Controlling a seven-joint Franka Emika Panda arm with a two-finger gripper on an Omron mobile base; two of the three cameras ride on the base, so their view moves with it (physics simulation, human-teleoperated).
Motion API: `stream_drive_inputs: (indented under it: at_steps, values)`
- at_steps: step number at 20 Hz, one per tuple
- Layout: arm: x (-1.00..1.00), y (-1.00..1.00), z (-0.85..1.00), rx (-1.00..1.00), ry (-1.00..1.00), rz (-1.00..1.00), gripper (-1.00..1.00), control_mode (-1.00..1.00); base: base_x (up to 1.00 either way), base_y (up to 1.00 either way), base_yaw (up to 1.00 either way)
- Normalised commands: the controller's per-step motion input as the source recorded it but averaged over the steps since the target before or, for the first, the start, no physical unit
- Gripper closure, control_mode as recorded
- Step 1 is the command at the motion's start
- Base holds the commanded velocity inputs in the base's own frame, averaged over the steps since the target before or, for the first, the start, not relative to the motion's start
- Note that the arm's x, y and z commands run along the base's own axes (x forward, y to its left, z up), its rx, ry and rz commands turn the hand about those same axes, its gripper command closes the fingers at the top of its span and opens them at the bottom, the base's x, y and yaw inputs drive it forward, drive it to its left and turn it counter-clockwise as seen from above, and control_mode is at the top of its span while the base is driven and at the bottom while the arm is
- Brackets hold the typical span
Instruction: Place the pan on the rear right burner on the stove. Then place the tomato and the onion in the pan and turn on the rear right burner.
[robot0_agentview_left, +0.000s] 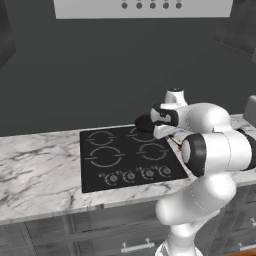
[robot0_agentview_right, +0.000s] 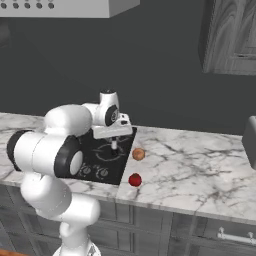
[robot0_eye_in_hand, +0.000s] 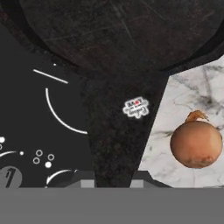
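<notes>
hand view shows end effector (robot0_eye_in_hand: 113, 183) gripping pan (robot0_eye_in_hand: 122, 39) handle, onion (robot0_eye_in_hand: 196, 144) beside.

A white-and-grey marble countertop (robot0_agentview_left: 40, 165) runs along a dark grey wall (robot0_agentview_left: 100, 70). Grey drawer fronts (robot0_agentview_right: 210, 230) with metal bar handles sit below it. A light range hood (robot0_agentview_left: 142, 7) (dark round buttons) hangs above. A wood-grain wall cabinet (robot0_agentview_right: 232, 35) hangs at upper right.

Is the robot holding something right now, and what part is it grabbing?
Yes. The gripper is shut on the pan, clamping its straight dark handle. The onion lies loose on the counter beside it.
</notes>
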Motion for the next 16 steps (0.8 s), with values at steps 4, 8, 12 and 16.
stream_drive_inputs:
  at_steps: [4, 8, 12, 16]
  values:
    - [0.37, 0.17, -0.3, 0.0, 0.09, 0.0, 1.0, -1.0, 0.0, 0.0, 0.0]
    - [0.4, 0.07, -0.44, 0.0, 0.11, 0.0, 1.0, -1.0, 0.0, 0.0, 0.0]
    - [0.4, 0.0, -0.49, 0.0, 0.07, 0.0, 1.0, -1.0, 0.0, 0.0, 0.0]
    - [0.39, 0.0, -0.41, 0.0, 0.03, 0.0, 1.0, -1.0, 0.0, 0.0, 0.0]
